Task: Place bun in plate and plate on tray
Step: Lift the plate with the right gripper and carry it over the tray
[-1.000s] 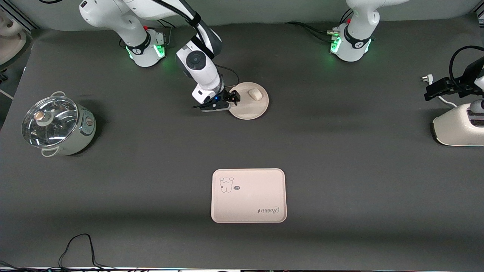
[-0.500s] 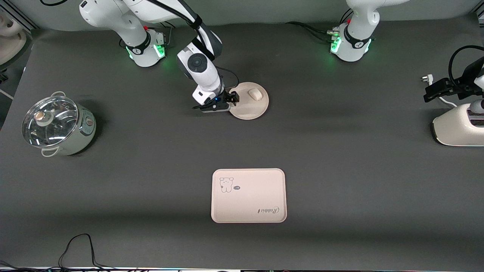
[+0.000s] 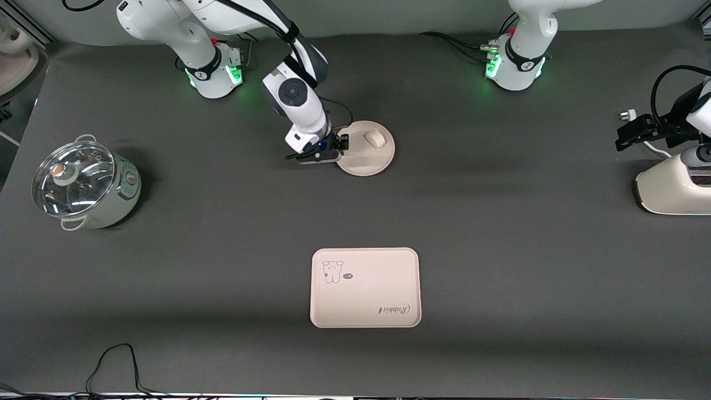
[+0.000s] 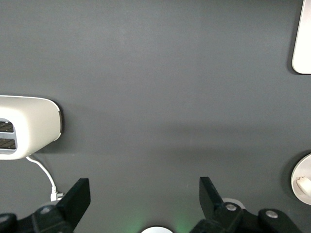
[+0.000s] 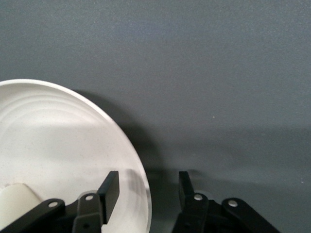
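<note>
The round cream plate [image 3: 366, 162] lies on the table between the two arm bases, and the off-white bun [image 3: 374, 139] sits in it near the rim that faces the bases. My right gripper [image 3: 343, 144] is low at the plate's edge on the right arm's side. In the right wrist view it [image 5: 147, 183] is open and straddles the plate [image 5: 58, 136] rim: one finger over the dish, one outside, neither touching. The bun [image 5: 17, 195] shows beside the inner finger. The rabbit tray [image 3: 366, 300] lies nearer the front camera. My left gripper [image 3: 630, 136] waits open and empty over the toaster.
A pot with a glass lid [image 3: 83, 183] stands at the right arm's end of the table. A white toaster [image 3: 675, 189] with its cord stands at the left arm's end and also shows as a toaster [image 4: 24, 126] in the left wrist view. A black cable [image 3: 111, 361] lies at the front edge.
The right gripper's fingers have drawn closer together round the plate's rim, and the right arm has shifted slightly. The left gripper has drifted a little over the toaster.
</note>
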Robot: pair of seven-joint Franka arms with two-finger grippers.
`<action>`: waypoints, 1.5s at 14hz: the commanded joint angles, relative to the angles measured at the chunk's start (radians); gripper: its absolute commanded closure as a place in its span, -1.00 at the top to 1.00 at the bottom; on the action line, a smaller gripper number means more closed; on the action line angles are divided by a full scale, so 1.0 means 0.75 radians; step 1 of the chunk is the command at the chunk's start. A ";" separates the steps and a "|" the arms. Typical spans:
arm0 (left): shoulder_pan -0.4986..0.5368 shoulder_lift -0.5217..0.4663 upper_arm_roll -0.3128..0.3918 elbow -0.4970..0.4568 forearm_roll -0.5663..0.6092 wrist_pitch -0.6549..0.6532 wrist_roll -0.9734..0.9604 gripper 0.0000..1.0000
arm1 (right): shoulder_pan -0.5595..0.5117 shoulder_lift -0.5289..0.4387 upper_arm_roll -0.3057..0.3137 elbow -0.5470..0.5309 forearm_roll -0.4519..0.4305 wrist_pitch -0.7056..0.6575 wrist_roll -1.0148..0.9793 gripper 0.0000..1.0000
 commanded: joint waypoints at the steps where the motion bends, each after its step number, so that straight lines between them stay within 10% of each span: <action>1: -0.016 0.012 -0.014 0.057 -0.011 -0.021 -0.030 1.00 | 0.009 0.012 -0.002 0.026 0.037 -0.002 -0.025 -0.43; 4: -0.014 0.012 -0.018 0.059 -0.011 -0.017 -0.030 1.00 | 0.007 0.004 -0.002 0.028 0.037 -0.006 -0.025 -0.99; 10: -0.014 0.012 -0.018 0.059 -0.007 -0.013 -0.028 1.00 | -0.001 -0.031 -0.002 0.028 0.037 -0.010 -0.045 -1.00; 16: -0.010 0.040 -0.016 0.080 -0.002 -0.005 -0.028 1.00 | -0.068 -0.411 -0.010 0.055 0.039 -0.412 -0.239 -1.00; 21: -0.014 0.042 -0.016 0.096 -0.002 -0.005 -0.028 1.00 | -0.117 -0.452 -0.020 0.237 0.041 -0.595 -0.262 -1.00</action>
